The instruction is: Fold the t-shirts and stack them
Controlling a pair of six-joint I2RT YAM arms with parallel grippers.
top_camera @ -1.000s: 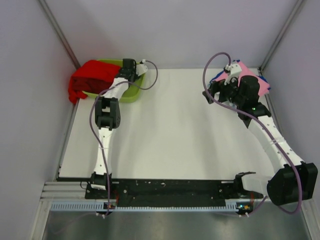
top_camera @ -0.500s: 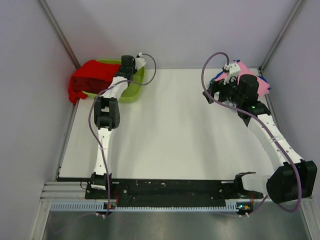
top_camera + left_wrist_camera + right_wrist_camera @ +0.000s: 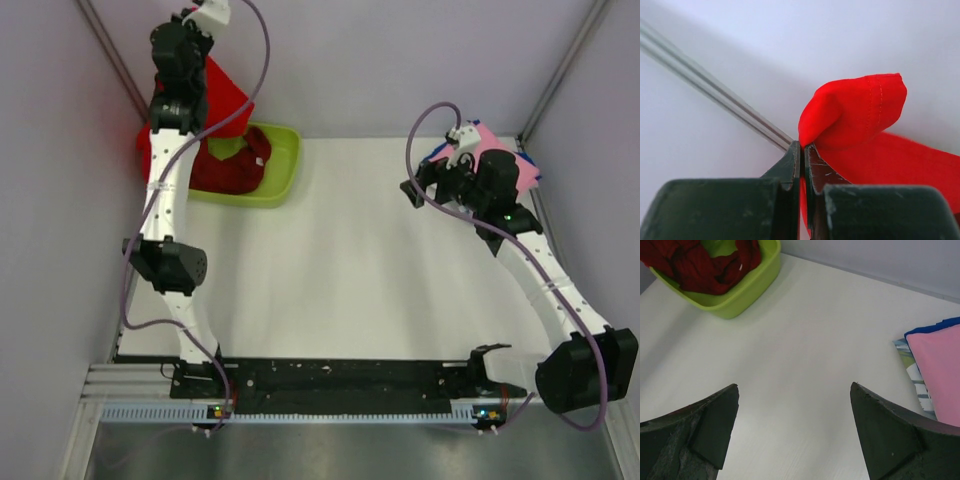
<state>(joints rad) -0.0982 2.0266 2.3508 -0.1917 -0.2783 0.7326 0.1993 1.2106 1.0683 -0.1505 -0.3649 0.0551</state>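
The step in hand was taking a shirt out of the tub for folding. The left gripper [image 3: 802, 150] was raised high over the far left corner of the table [image 3: 340, 280], its jaws pressed together on a fold of the bright red t-shirt [image 3: 855, 110]. A bunched lip of cloth stood just past the fingertips, and the rest of the shirt fell away below and to the side. From above, the red cloth draped down behind the arm toward the lime-green tub [image 3: 285, 160]. The arm hid the lower hem, so it may have been touching the tub or just clear of it.

The darker red t-shirt [image 3: 700, 265] lay crumpled inside the tub, untouched. At the far right corner the pink t-shirt [image 3: 940, 370] sat folded on top of a blue one [image 3: 930, 330]. This stack was just beside the right gripper [image 3: 794, 387], whose fingers stood wide apart over bare table with nothing between them.

Judging by this, the next move called for carrying the hanging shirt out over the middle of the table and laying it flat. The right gripper would likely need to catch a free edge to spread it. A single pinch point risked the cloth landing twisted or dragging the tub.
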